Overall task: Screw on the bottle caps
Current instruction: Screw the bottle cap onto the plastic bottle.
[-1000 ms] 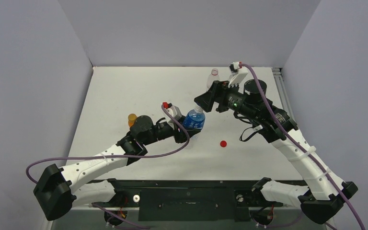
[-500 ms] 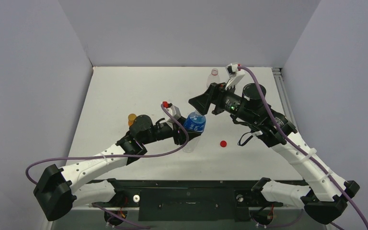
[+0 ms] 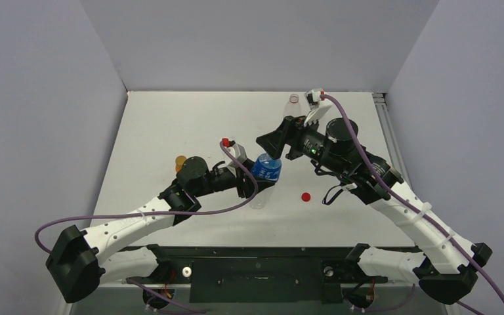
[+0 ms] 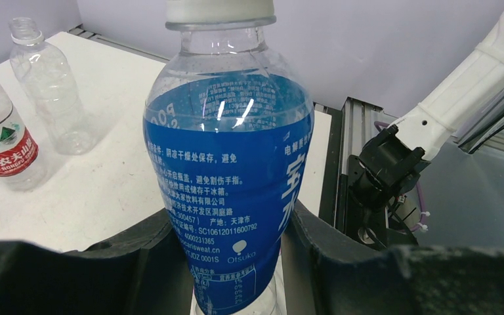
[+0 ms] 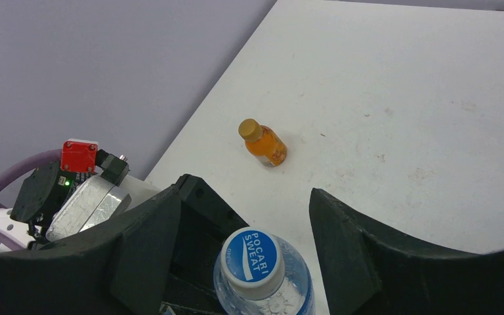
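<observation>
Overhead view of a white table (image 3: 170, 125) with two robot arms meeting near its middle. The left gripper (image 3: 252, 181) is clamping its jaws tight around the lower body of a clear plastic bottle with a blue label (image 4: 230, 170), keeping it upright. A blue-and-white round plastic screw cap (image 5: 252, 257) is sitting on the bottle's neck; whether its threads are engaging cannot be told. The right gripper (image 5: 246, 230) is hovering over that cap with its jaws standing well apart, one at 9 o'clock and one at 3 o'clock of it. They are gripping nothing and touching nothing.

Several things are looking risky from here. If one finger meets the cap before the other, it is likely to tip the cap, leaving it cross-threading or dropping to the table. The bottle is thin-walled and held low, so a twist or downward push at the top could set it turning or leaning in the left jaws. The cap would then be spinning without tightening.

A small red round plastic cap (image 3: 306, 195) is lying loose at 4 o'clock of the held bottle. A small orange bottle (image 5: 263, 143) wearing an orange-gold cap (image 5: 249, 128) is sitting at 9 o'clock. An uncapped clear plastic bottle (image 3: 293, 102) is standing at 1 o'clock, just beside the right arm, where a swing could be knocking it over.
</observation>
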Controlling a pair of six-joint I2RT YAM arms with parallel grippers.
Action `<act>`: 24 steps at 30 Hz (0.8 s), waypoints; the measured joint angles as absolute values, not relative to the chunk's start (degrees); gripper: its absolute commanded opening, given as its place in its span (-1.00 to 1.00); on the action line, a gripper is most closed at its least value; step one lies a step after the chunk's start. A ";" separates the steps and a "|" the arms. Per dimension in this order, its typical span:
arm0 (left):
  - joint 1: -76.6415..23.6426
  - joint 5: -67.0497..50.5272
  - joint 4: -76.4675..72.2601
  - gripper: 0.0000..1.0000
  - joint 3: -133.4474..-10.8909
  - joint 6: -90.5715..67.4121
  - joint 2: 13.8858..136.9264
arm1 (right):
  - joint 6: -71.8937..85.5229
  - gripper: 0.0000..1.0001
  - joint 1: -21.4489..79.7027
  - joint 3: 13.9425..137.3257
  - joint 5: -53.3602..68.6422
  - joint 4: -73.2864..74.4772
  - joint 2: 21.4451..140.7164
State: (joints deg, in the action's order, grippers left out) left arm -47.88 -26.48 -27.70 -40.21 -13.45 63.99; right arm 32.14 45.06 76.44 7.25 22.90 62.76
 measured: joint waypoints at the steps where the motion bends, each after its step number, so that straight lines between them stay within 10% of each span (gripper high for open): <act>1: -47.81 -26.50 -27.73 -1.00 -40.21 -13.52 63.96 | 32.12 0.30 45.06 76.47 7.03 22.98 62.76; 24: -46.44 -27.88 -30.37 -1.00 -40.21 -16.12 64.95 | 31.70 -0.12 45.06 76.49 6.24 24.25 62.87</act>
State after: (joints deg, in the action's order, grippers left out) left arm -46.44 -27.88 -30.37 -40.21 -16.12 64.95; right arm 31.70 45.06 76.49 6.24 24.25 62.87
